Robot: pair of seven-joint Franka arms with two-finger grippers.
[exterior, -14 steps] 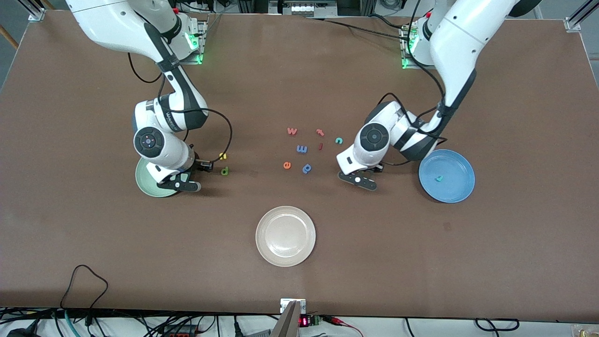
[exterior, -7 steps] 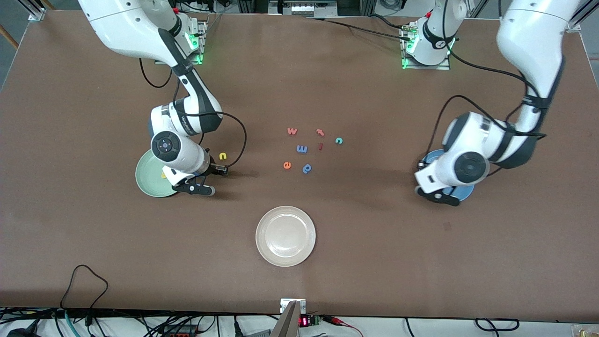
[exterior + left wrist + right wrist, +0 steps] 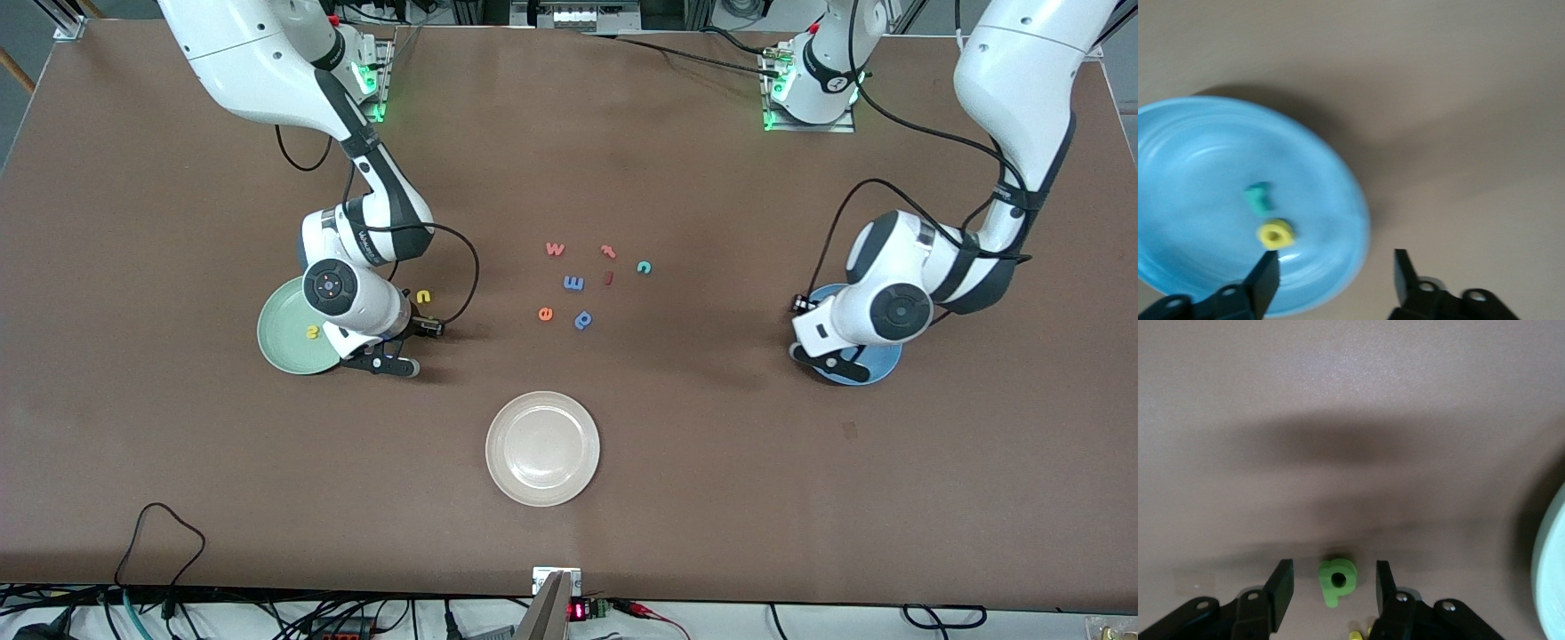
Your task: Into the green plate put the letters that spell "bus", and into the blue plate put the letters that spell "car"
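Note:
My left gripper (image 3: 807, 334) (image 3: 1335, 268) hangs open and empty over the rim of the blue plate (image 3: 878, 364) (image 3: 1198, 160). In that plate lie a teal r (image 3: 1259, 197) and a yellow a (image 3: 1276, 235). The teal c (image 3: 644, 267) lies on the table. My right gripper (image 3: 420, 329) (image 3: 1333, 568) is low beside the green plate (image 3: 280, 347) (image 3: 1553, 577), open, with the green b (image 3: 1337, 577) on the table between its fingers. The yellow s (image 3: 311, 332) lies in the green plate. The yellow u (image 3: 424, 296) lies just past the right gripper.
Loose letters lie mid-table: a red w (image 3: 555, 249), a red t-shape (image 3: 608, 252), a blue m (image 3: 573, 283), a red i (image 3: 609, 278), an orange e (image 3: 545, 313) and a blue p (image 3: 583, 319). An off-white plate (image 3: 542, 449) sits nearer the front camera.
The left arm swung from mid-table to the blue plate and opened; the yellow a now lies there. The right gripper moved off the green plate to straddle the b.

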